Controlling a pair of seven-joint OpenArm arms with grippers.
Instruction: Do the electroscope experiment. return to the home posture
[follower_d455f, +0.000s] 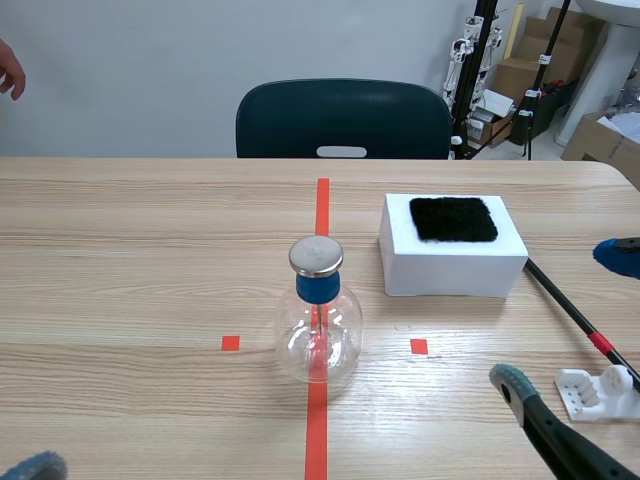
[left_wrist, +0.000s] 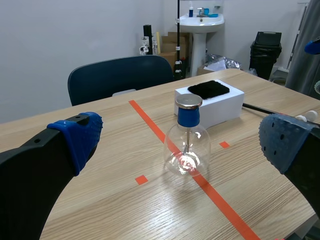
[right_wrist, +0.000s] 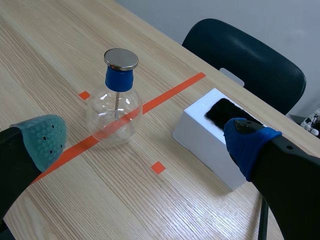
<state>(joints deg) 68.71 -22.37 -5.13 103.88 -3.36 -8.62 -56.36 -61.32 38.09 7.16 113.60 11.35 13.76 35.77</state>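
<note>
The electroscope (follower_d455f: 318, 322), a clear glass flask with a blue neck and a metal cap, stands on the red tape line mid-table. In the left wrist view the flask (left_wrist: 187, 145) is ahead of my left gripper (left_wrist: 182, 139), which is open and holds nothing. In the right wrist view the flask (right_wrist: 114, 111) also stands ahead of my right gripper (right_wrist: 144, 140), open and empty. A white foam block (follower_d455f: 452, 262) carries a black fur cloth (follower_d455f: 453, 218). A black rod (follower_d455f: 570, 310) with a red band lies at the right, resting on a white stand (follower_d455f: 598, 392).
A dark chair (follower_d455f: 343, 118) stands behind the table's far edge. A person's hand (follower_d455f: 10, 70) shows at the far left. Boxes and stands are in the room's right corner. Only one fingertip (follower_d455f: 35, 467) of my left gripper shows in the scene view.
</note>
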